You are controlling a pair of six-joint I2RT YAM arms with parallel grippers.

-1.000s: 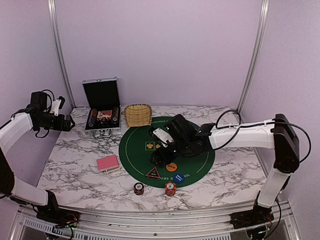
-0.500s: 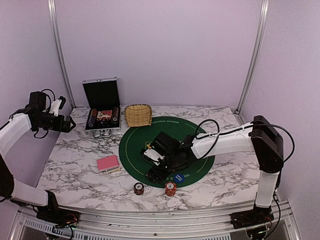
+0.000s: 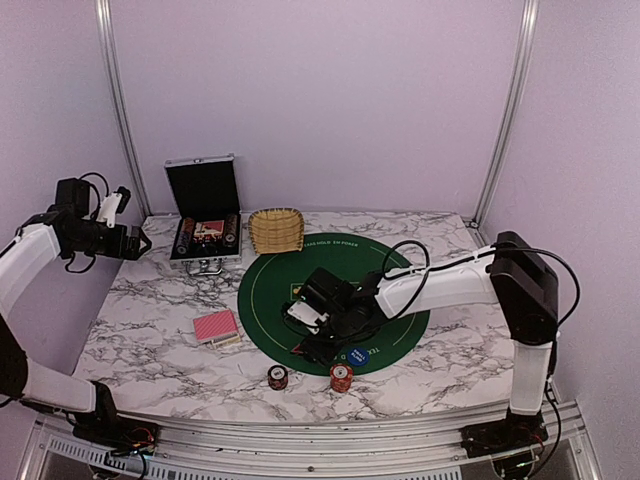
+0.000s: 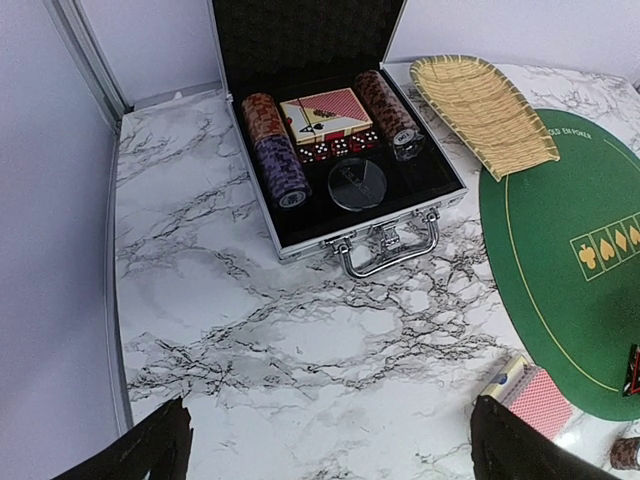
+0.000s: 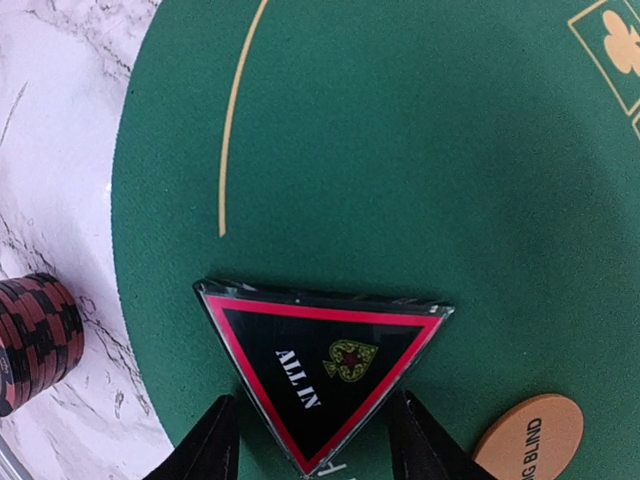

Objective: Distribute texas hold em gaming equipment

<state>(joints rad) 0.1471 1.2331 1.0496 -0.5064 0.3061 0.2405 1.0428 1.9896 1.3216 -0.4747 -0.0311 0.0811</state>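
Green felt mat [image 5: 420, 150], triangular marker [image 5: 325, 365] flat, apex between right jaws

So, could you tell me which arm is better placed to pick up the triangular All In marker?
Right. The right arm's fingers flank the triangular marker on the green mat, while the left arm's fingers hang open far off, above the marble near the case.

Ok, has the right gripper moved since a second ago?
Yes. The right gripper came down toward the green mat's near edge, fingers now straddling the All In triangle.
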